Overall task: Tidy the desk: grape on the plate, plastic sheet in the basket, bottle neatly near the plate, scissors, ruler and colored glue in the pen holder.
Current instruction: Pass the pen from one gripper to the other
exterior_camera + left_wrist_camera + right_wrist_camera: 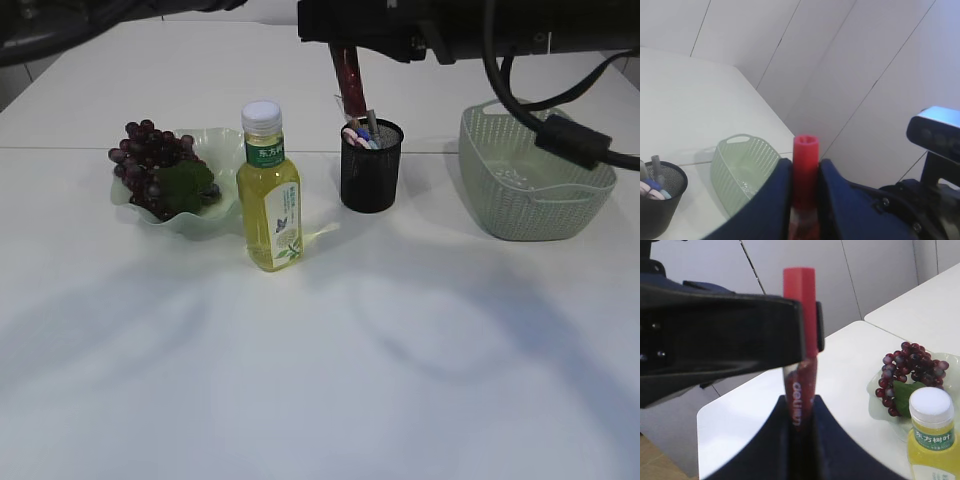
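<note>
Red glue tube gripped by both grippers above a black mesh pen holder.

White tabletop (330,380) lies bare across the whole near half, with open room on every side. Behind it the bottle (270,190) of yellow liquid stands upright, just right of the pale green plate (222,145), which carries the grape (150,160) bunch and a leaf. At centre, the pen holder (371,170) holds several items too small to tell apart; the colored glue (351,85) hangs tilted just over its rim. Left gripper (805,175) and right gripper (800,412) each have jaws closed on the tube. Right of the holder, well apart, the green basket (560,215) holds something pale and unclear. Farther back, a seam crosses the table.
</note>
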Motion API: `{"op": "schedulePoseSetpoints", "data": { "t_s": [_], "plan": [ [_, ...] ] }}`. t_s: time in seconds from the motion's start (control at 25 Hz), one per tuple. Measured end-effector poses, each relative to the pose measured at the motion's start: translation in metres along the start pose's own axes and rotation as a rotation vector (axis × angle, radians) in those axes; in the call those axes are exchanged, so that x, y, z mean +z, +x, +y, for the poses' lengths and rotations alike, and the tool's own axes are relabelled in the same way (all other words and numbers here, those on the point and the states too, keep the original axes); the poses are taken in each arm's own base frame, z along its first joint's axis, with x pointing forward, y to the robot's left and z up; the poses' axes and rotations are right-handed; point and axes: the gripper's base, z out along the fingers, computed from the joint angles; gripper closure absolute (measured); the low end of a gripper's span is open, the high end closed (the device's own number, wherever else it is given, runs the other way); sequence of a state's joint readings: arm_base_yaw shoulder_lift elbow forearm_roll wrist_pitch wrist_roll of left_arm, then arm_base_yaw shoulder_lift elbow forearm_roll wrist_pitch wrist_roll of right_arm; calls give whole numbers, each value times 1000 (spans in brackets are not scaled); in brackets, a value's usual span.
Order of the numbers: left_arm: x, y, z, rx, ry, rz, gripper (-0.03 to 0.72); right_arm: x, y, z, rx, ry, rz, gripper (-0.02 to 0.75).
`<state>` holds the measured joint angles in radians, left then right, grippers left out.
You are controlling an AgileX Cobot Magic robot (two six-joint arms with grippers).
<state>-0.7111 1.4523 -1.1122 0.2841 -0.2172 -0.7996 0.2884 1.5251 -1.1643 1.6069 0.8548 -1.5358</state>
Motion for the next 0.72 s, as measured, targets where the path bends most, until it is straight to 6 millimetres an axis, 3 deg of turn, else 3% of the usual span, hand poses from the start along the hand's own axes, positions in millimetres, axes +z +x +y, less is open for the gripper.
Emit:
{"op": "schedulePoseSetpoints", "data": {
  "t_s": [0.12, 0.28, 0.36, 0.52, 0.72],
  "plan": [
    [0, 0, 0, 2, -3, 4, 512, 0, 0, 0, -1, 0, 1, 672],
    [0, 1, 1, 3, -10, 11, 239, 0, 0, 0, -1, 2, 1, 672],
    [0, 1, 1, 5, -10, 11, 159, 0, 0, 0, -1, 2, 1, 672],
    [0, 1, 1, 5, -10, 11, 115, 0, 0, -1, -1, 11, 1, 672],
    [-9, -9, 8, 6, -66, 13, 136, 0, 0, -8, 4, 87, -3, 672]
  ]
}}
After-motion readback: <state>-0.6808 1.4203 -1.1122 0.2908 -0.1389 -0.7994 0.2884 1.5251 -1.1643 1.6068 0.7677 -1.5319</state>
